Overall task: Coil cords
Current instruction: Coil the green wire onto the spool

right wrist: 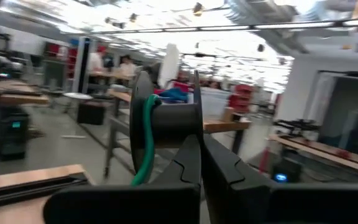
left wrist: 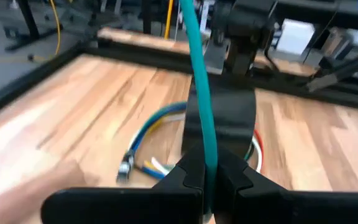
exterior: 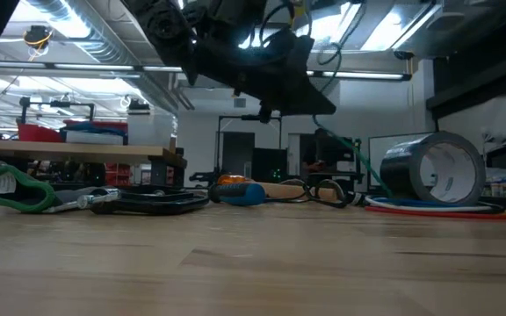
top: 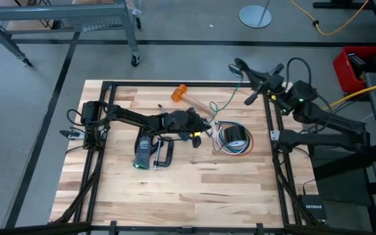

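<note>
A teal-green cord [left wrist: 199, 93] rises from my left gripper [left wrist: 209, 177] at the table's middle to a black spool [right wrist: 166, 118], where its end is wound. My left gripper [top: 207, 128] is shut on the cord. My right gripper [right wrist: 201, 171], raised over the table's far right corner, is shut on the spool [top: 238, 66]. In the high view the cord [top: 229, 98] shows as a thin line between the two. A bundle of red, white and blue wires [left wrist: 148, 140] lies on the table by a roll of grey tape [top: 234, 136], just beyond my left gripper. My left gripper pinches the teal-green cord [left wrist: 209, 163] between its two shut fingers, partway along its length. The fingers come nearly level from the table's left side. The cord runs slack and curving upward from them. My right gripper pinches one thin flange of the spool [right wrist: 196, 127] between its shut fingers. The spool is lifted clear of the table, and the cord hangs from its core [right wrist: 148, 143].
A hammer with an orange head [top: 179, 93] lies at the far middle. A clamp [top: 165, 155] and a dark tool [top: 142, 150] lie under my left arm. A green loop [exterior: 11, 189] shows at the left in the low view. The table's near half is bare wood [top: 194, 189].
</note>
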Tool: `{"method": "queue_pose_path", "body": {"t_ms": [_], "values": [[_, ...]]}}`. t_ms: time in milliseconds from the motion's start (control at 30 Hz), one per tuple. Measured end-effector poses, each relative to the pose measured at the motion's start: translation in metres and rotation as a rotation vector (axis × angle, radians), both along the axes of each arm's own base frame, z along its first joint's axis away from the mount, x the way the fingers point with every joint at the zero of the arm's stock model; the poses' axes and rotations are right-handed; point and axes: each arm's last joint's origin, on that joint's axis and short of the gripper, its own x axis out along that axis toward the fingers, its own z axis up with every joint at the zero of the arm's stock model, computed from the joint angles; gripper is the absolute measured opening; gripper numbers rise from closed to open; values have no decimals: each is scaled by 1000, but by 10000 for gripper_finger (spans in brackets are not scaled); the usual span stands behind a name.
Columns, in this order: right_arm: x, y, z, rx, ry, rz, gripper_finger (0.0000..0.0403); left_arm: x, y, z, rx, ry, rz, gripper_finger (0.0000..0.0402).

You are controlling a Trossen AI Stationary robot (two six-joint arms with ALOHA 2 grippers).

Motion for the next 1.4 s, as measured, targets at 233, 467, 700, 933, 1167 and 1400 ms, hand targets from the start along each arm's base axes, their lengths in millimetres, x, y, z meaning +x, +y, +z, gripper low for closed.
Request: {"method": "queue_pose_path", "body": {"t_ms": [233, 467, 700, 933, 1167, 1400], "values": [[-28, 7, 8, -34, -25, -106, 1, -4, -7, -11, -115, 108, 11, 0], [-53, 16, 13, -64, -72, -130, 1, -10, -20, -24, -190, 248, 14, 0], [-60, 18, 12, -55, -66, -126, 1, -10, -22, -24, -217, 247, 25, 1], [-60, 18, 11, -54, -52, -130, 1, -10, -18, -23, -227, 232, 50, 41], [-66, 20, 10, -51, -53, -146, 1, -10, -19, -23, -195, 237, 49, 123], [-65, 19, 4, -30, 15, -143, 1, -9, -18, -22, -161, 224, 33, 162]]}}
